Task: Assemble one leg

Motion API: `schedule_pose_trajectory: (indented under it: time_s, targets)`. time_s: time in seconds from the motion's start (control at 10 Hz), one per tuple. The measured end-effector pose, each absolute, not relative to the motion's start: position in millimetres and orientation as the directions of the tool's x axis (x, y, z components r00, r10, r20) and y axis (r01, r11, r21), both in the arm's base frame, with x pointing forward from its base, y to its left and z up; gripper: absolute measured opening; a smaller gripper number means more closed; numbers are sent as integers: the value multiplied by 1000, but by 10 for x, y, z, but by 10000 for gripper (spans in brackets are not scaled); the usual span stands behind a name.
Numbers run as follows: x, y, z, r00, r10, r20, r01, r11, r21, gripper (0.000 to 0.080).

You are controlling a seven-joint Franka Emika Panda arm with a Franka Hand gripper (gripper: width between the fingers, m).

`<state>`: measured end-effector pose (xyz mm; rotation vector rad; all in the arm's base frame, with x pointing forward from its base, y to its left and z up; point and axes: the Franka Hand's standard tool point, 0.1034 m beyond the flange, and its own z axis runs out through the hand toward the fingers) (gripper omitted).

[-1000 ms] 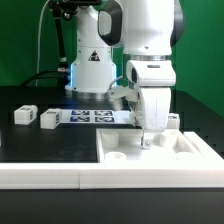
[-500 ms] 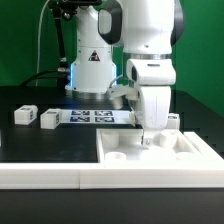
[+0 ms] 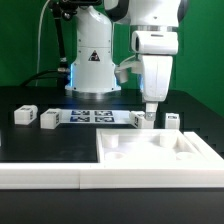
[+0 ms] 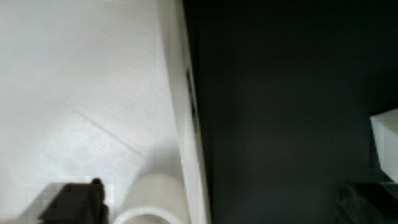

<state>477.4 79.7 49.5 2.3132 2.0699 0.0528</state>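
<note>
My gripper [image 3: 150,108] hangs above the far edge of the large white panel [image 3: 160,152], which has round sockets. In the wrist view its dark fingers [image 4: 71,205] stand wide apart, with only a rounded white socket shape [image 4: 157,200] on the panel [image 4: 89,90] between them. It is open and holds nothing. One white leg [image 3: 172,120] stands on the black table to the exterior view's right of the gripper, and also shows in the wrist view [image 4: 386,150]. Two more legs [image 3: 24,115] [image 3: 50,119] lie at the exterior view's left. A small white piece [image 3: 141,119] sits by the fingertips.
The marker board [image 3: 90,116] lies on the table between the left legs and the gripper. The robot's white base [image 3: 92,60] stands behind it. The panel fills the near right of the table, with a white ledge [image 3: 45,172] along the front.
The gripper has risen from down at the panel's socket to well above the panel's far edge. The legs and the panel have not moved.
</note>
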Motion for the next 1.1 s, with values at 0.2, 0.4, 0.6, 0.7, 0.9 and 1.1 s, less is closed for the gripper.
schedule_pose_trajectory:
  time_s: [0.2, 0.4, 0.6, 0.7, 0.9, 1.1]
  targets:
    - [4768, 798, 485, 160, 987, 3, 986, -160, 48, 649]
    - [4755, 800, 477, 309, 951, 14, 950, -309, 46, 649]
    - [4672, 800, 463, 515, 855, 61, 854, -518, 50, 649]
    - [4626, 825, 448, 651, 754, 83, 755, -655, 36, 649]
    - [4614, 938, 443, 795, 597, 103, 600, -800, 11, 649]
    - [4595, 1046, 437, 902, 419, 105, 424, -906, -22, 649]
